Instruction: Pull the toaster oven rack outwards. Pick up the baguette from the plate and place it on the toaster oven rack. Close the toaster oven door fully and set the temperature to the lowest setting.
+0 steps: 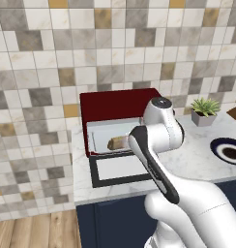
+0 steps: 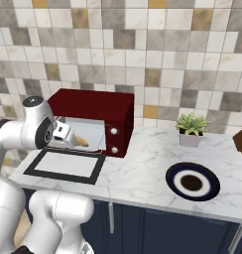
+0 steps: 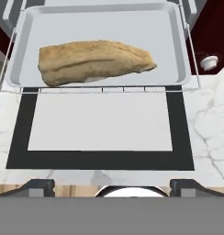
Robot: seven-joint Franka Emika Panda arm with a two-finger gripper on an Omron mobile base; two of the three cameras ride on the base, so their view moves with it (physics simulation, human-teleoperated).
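The two-finger gripper hangs with its dark tips spread wide and empty above the black-framed, pale-windowed toaster oven door lying flat open, beyond which the tan-brown baguette rests on the pulled-out pale grey rack of the dark red toaster oven.

wall: tile backsplash, mixed white/grey/tan/ochre squares | counter: white marble, grey veins | cabinets below: dark navy, slim silver handles | floor: light wood planks | decor: small potted plant in grey pot by wall | light: even
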